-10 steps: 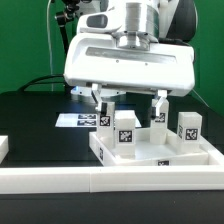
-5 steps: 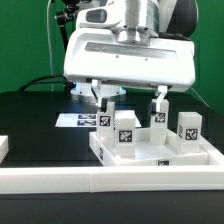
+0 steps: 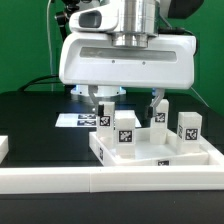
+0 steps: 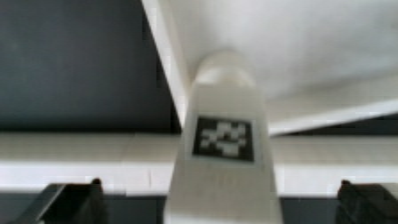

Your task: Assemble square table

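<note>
Green wall [image 3: 25, 40] fills the upper frame above a black table surface [image 3: 30, 115]. Tabletop [image 3: 195, 155] sits at lower centre, four legs [image 3: 125, 132] standing on it. Gripper [image 3: 126, 103] hangs above them, jaws spread wide, holding nothing.

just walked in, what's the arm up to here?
The Panda's pincer hangs open over the square tabletop, straddling one of the white tagged legs that stand on it. The wrist view shows that leg centred between the fingertips, not gripped. More legs stand alongside. The marker board lies behind.
</note>
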